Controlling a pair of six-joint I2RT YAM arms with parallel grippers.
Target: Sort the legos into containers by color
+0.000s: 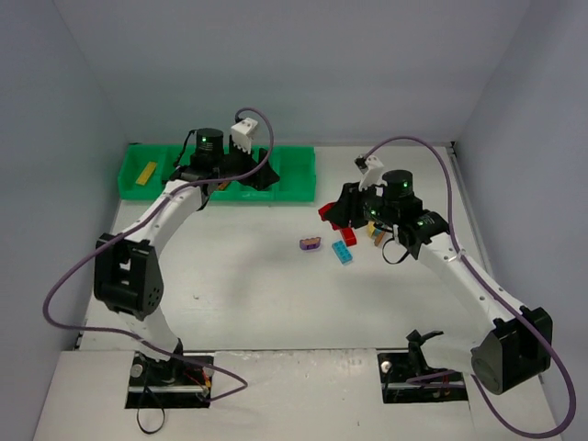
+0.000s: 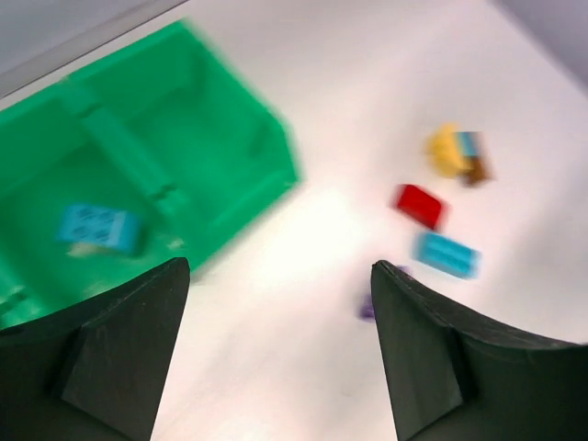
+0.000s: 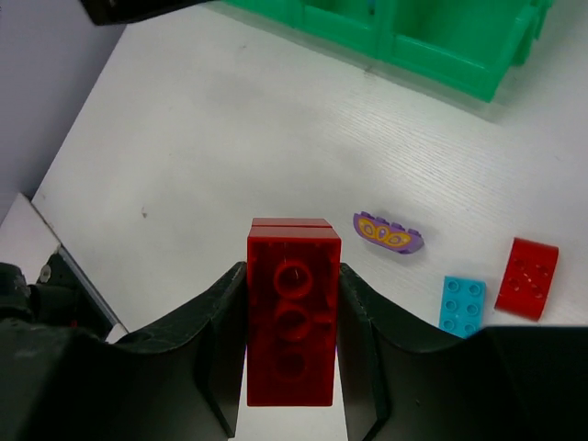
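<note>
My right gripper [image 3: 292, 276] is shut on a dark red brick [image 3: 292, 312] and holds it above the table. In the top view this gripper [image 1: 335, 214] hovers by the loose bricks right of the green tray [image 1: 294, 165]. On the table lie a purple arched brick [image 3: 388, 232], a cyan brick [image 3: 462, 306] and a red curved brick [image 3: 526, 277]. My left gripper [image 2: 280, 303] is open and empty, at the tray's right end [image 1: 262, 181]. Its view is blurred. A cyan brick [image 2: 99, 227] lies in a tray compartment [image 2: 184, 138]. A yellow brick [image 1: 145, 173] lies in the leftmost compartment.
A small cluster of yellow, cyan and brown bricks [image 2: 457, 152] lies by the right arm, partly hidden under it in the top view [image 1: 375, 231]. Grey walls close in the table at the back and sides. Purple cables loop beside both arms.
</note>
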